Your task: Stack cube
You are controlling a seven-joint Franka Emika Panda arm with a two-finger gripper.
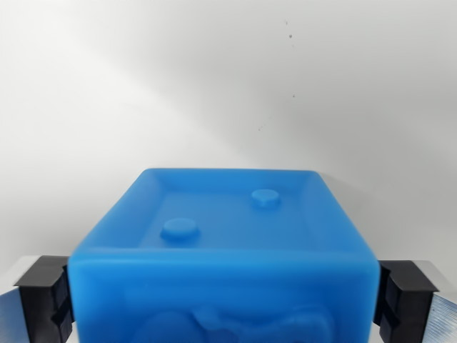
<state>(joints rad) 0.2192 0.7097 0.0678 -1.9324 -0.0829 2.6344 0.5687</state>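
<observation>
Care matters now: my gripper [223,300] pinches the blue cube [225,243] from both sides over the white bench [214,86], so I keep it level until a second cube shows.

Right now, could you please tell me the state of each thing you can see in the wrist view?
Cube: blue, upright, recessed face with two round studs facing up, sitting between the finger pads.
Gripper: black pads against the cube's two sides, shut on it.
Surface: white, a few small dark specks; whether the cube rests on it or is lifted cannot be told.
</observation>
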